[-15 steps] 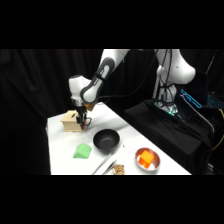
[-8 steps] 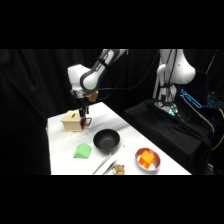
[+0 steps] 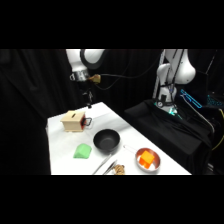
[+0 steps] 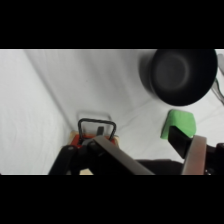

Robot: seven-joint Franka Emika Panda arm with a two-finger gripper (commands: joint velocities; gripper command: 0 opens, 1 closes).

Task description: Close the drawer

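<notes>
Side view, left to right: pale wooden box [image 3: 73,120] near the table's [image 3: 60,160] far left corner; the drawer [image 3: 85,122] in the box's right face, orange-red front and dark loop handle [image 3: 88,121] showing, apparently pushed in flush or nearly so; green object [image 3: 83,151] nearer the camera; black bowl [image 3: 106,140] mid-table; metal tongs [image 3: 106,165] at the front edge; small bowl with orange contents [image 3: 147,159] at right. The gripper [image 3: 88,98] hangs in the air above the box, well clear of it, holding nothing; how far its fingers stand apart cannot be told. Wrist view: handle and orange drawer front below, black bowl upper right.
</notes>
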